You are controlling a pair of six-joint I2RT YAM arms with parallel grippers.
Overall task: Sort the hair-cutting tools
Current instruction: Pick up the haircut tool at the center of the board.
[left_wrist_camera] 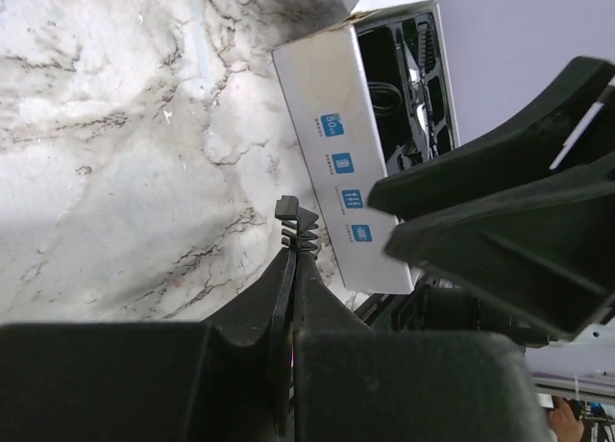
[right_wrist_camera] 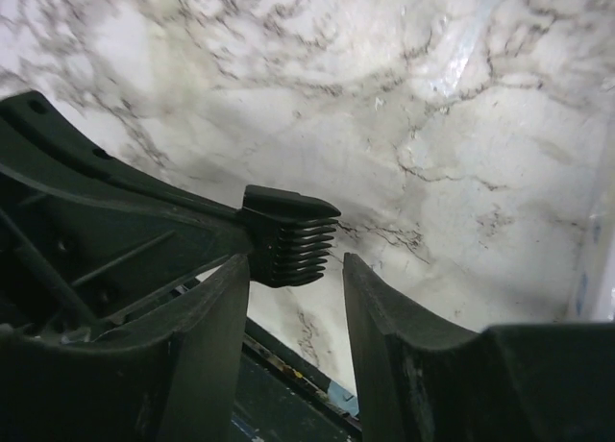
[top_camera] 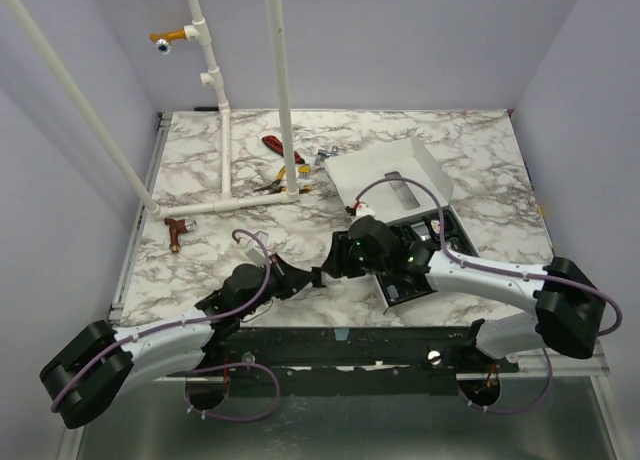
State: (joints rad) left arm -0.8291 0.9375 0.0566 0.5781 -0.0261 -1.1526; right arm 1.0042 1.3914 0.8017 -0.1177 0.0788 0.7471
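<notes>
L gripper is closed tight on a black comb guard. It pinches the guard by the flat back end, and the teeth stick out past the fingertips. The guard is in the air, low over the counter, approx. at the middle of the near edge and just left of the box.

R gripper is about half wide, w/ one finger on each side of the guard's teeth end. The finger on the box side is clearly apart from the guard. For the other finger I cannot tell if it touches. So the 2 grippers meet nose to nose, and only the L one holds.

The box is white, w/ a black tray inside. Some black pieces lie in the tray, but they are too small to tell which. The lid stands open behind the box.

Far side of the counter: red & yellow hand tools next to the white pipes. A brown T piece lies at the left, well apart from the box.
</notes>
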